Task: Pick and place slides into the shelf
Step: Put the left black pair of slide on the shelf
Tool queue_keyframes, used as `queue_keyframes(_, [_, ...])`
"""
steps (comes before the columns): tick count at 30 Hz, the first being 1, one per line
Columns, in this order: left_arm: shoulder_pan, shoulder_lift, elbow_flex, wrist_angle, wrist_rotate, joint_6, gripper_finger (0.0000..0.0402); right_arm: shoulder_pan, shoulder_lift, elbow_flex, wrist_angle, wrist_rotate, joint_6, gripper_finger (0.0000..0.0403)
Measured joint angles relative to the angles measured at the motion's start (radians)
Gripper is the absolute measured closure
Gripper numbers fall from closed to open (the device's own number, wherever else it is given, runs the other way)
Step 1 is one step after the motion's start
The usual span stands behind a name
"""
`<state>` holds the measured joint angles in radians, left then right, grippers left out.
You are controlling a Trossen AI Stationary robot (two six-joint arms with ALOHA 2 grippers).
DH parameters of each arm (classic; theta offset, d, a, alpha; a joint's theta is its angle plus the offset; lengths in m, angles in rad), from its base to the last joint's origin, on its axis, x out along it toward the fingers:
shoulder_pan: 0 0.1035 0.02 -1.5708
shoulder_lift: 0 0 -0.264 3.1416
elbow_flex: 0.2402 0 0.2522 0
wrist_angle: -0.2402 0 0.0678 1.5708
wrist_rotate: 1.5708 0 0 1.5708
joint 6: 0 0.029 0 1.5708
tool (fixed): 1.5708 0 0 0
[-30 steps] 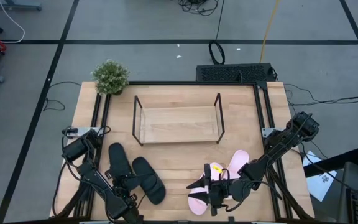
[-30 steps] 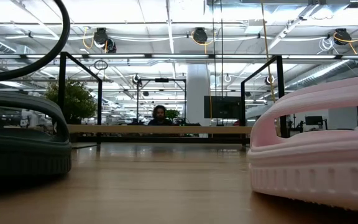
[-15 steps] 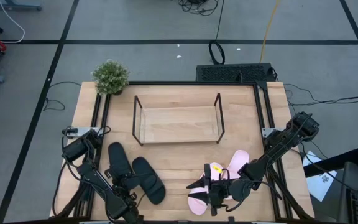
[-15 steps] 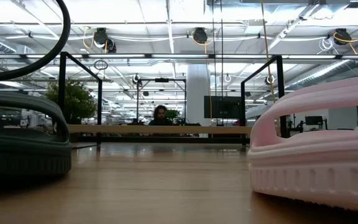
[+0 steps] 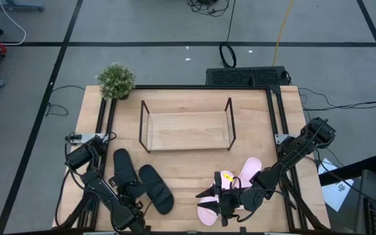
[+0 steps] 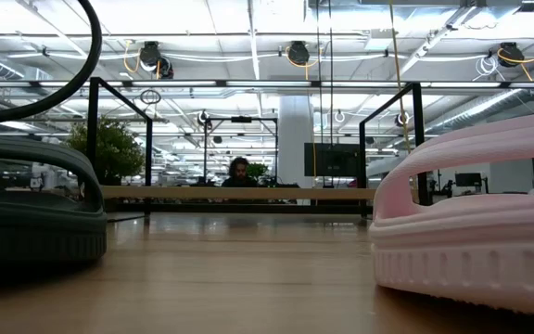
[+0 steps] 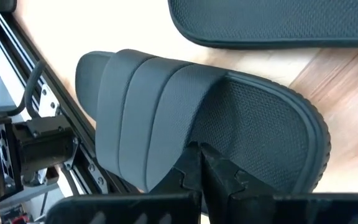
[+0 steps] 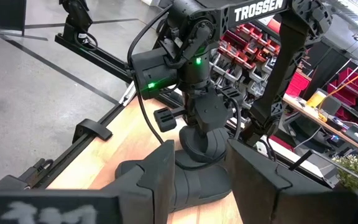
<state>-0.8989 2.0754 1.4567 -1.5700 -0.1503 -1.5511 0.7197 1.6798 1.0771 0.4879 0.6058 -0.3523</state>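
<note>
We are pinching our left claw (image 7: 201, 163) shut on the strap edge of a black slide (image 7: 191, 118) lying at the surface's (image 5: 188, 176) near left. Our right claw (image 5: 222, 198) is hovering part-open over the pink slides (image 5: 243, 179). These foam slides look light and bendy, best gripped by the strap.

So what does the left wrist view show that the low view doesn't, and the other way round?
Only the left wrist view shows the left gripper shut on the strap edge of a black slide, with the second black slide beyond it. Only the low view shows the pink slide, the shelf, the plant and a person in the room behind. Both show a black slide on the wooden table.
</note>
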Motion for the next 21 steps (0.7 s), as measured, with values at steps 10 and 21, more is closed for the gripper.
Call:
queue_keyframes(10, [0.0,0.0,0.051,-0.003,-0.003,-0.005,0.0401,-0.001,0.0,0.0,-0.001,0.0,0.0,0.0268])
queue_keyframes(21, [0.0,0.0,0.06,-0.002,-0.007,-0.008,0.0401,-0.001,0.0,0.0,-0.007,0.0,0.0,0.0268])
